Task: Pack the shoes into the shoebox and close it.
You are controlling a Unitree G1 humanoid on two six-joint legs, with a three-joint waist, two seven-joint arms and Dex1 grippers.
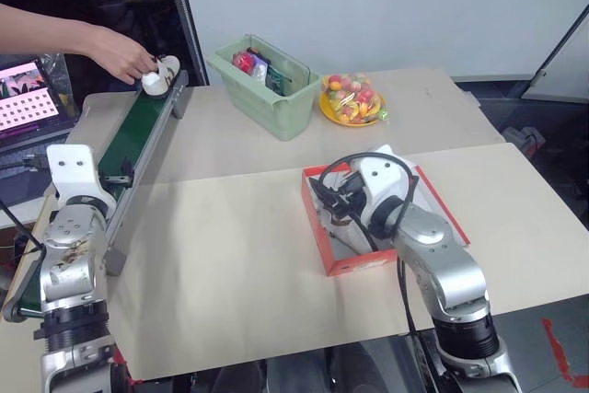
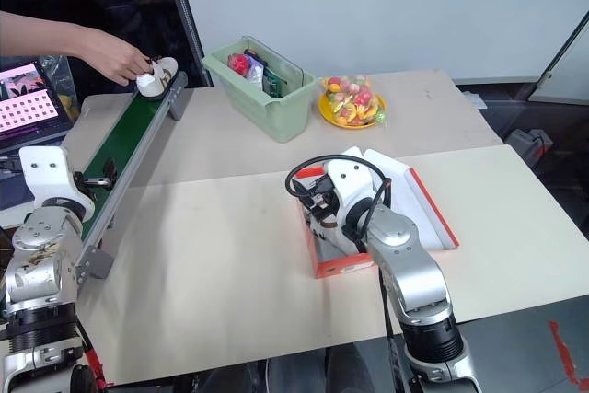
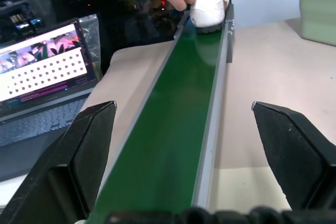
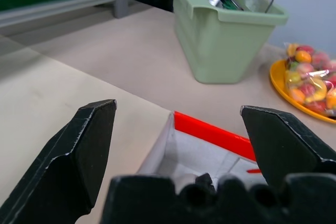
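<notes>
Both arms were silver-grey metal with rounded, segmented housings and black ribbed collars near the base. Left arm carried a white block-shaped wrist cover; its casing showed brownish scuff marks. Right arm had a white rounded wrist housing with a black cable looped over it. Left gripper and right gripper each had two thick matte-black fingers with angular, wedge-shaped tips and a scalloped black base.

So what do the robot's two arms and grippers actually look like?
Both arms are silver metal with white housings near the wrists. The right arm carries a looping black cable. The left gripper and right gripper each have two chunky black wedge-shaped fingers.
</notes>
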